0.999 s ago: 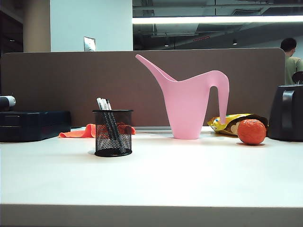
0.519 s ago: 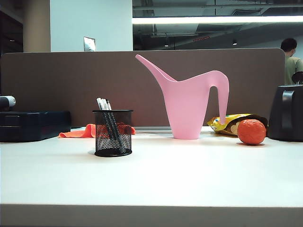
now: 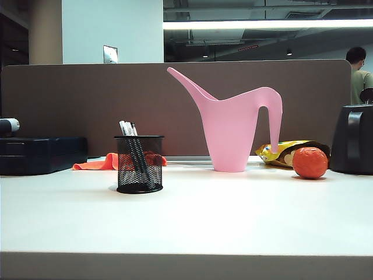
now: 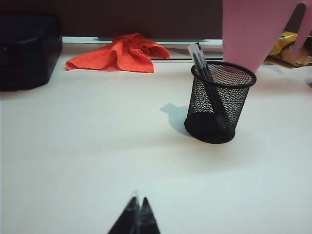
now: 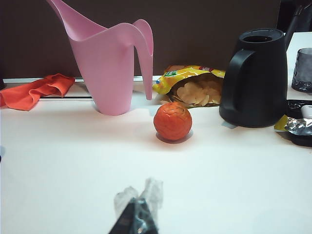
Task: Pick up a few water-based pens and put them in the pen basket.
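Holding both arms low at the near table edge, I see the left gripper (image 4: 137, 217) closed and empty, the right gripper (image 5: 137, 214) closed too, its tips wrapped in clear film. The pens (image 3: 133, 153) stand in the basket (image 3: 139, 164); my judgement: stay clear, nothing left to lift.

The white table (image 3: 233, 216) is carrying the pen basket (image 3: 139, 164), a pink watering can (image 3: 232, 125), an orange ball (image 3: 309, 162), an orange cloth (image 3: 96, 164) — and a black jug (image 5: 253, 78), a chip bag (image 5: 195, 87).
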Tool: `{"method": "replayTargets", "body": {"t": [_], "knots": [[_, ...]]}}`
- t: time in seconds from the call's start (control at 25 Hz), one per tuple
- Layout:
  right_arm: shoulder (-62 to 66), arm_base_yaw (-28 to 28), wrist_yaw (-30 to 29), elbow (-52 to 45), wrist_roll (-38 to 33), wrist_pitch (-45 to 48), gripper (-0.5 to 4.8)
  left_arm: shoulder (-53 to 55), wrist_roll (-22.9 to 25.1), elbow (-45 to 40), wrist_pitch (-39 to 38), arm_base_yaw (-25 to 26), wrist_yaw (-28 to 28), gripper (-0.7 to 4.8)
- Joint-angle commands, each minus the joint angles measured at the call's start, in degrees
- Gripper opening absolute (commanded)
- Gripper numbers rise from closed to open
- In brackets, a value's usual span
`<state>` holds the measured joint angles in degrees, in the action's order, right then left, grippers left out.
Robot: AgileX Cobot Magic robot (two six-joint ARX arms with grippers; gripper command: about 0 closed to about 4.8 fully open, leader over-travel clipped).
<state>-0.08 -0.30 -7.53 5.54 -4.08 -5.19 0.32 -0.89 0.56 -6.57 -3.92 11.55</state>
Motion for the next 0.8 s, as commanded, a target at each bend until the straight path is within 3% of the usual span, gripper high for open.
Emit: {"method": "replayTargets", "body": {"t": [0.04,0.8], "knots": [[-0.1,0.0,0.0,-1.8,1.0,4.3,-0.05,0.0,1.0,0.1,2.1,-0.1,0.1,-0.05],[-0.1,0.0,0.0,-5.2,2.8,5.1,-0.05,0.0,3.9,0.1,2.8,-0.1,0.2,-0.04]]}}
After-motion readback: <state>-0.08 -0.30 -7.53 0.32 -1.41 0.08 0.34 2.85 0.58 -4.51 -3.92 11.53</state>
